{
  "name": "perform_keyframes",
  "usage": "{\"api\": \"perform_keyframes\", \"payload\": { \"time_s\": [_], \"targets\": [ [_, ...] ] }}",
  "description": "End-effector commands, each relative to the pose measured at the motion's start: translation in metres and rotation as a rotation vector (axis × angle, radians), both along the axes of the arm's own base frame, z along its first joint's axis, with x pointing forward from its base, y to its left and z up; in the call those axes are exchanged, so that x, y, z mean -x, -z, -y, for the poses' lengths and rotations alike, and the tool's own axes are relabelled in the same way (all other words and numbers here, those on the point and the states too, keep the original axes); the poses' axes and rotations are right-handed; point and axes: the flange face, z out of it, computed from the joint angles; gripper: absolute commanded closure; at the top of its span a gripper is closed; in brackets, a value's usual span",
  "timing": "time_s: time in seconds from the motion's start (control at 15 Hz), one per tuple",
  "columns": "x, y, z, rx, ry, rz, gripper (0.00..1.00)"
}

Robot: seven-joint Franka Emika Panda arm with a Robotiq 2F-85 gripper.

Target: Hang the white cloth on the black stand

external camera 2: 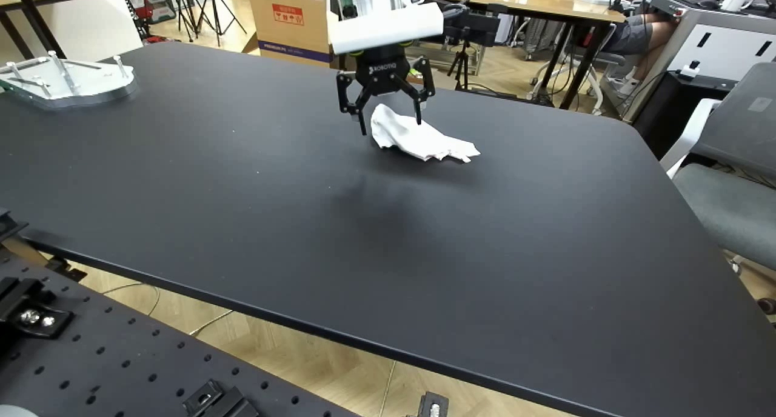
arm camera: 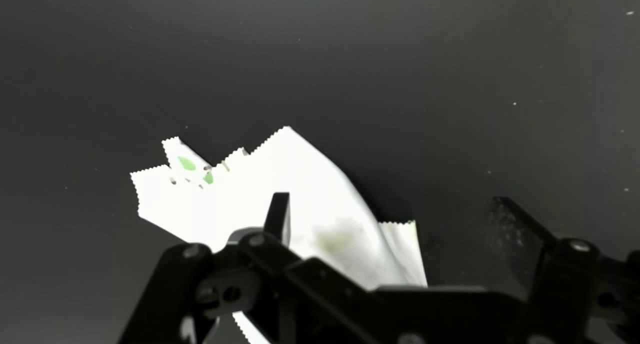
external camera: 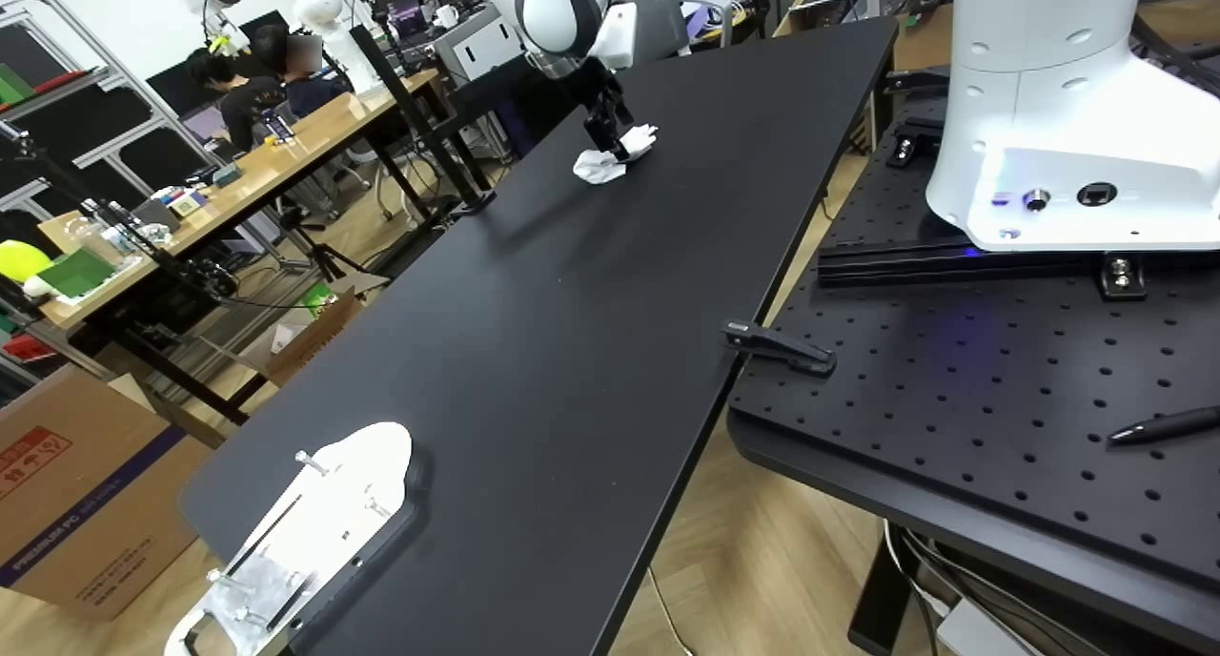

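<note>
The white cloth [external camera: 599,168] lies crumpled on the black table, and it also shows in an exterior view [external camera 2: 424,143]. In the wrist view the cloth [arm camera: 310,184] has zigzag-cut edges, small green marks and a raised fold. My gripper [external camera 2: 391,127] is open, pointing down at the cloth; it also shows in an exterior view [external camera: 615,149] and in the wrist view [arm camera: 391,198]. In the wrist view one finger is over the cloth and the other is over bare table, with part of the cloth between them. Whether the fingers touch the cloth I cannot tell. I see black tripod stands in the background.
A white-topped board with upright pegs [external camera: 355,484] lies at an end of the table, also seen in an exterior view [external camera 2: 73,80]. A black clamp [external camera: 780,346] sits at the table's edge near a white robot base [external camera: 1029,132]. A grey chair [external camera 2: 727,205] stands beside the table.
</note>
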Motion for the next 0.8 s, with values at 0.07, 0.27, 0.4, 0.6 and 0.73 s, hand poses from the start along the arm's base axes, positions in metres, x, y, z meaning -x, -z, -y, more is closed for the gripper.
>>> {"api": "perform_keyframes", "payload": {
  "time_s": [0.07,0.27,0.4,0.6,0.73],
  "targets": [
    [-0.02,0.0,0.011,0.011,0.021,0.013,0.0],
    [-0.034,0.003,0.01,0.016,0.014,0.012,0.0],
    [-0.043,0.009,0.009,0.02,0.011,0.004,0.0],
    [-0.054,0.019,0.009,0.029,0.004,-0.019,0.0],
    [-0.059,0.024,0.007,0.035,-0.005,-0.032,0.25]
  ]
}}
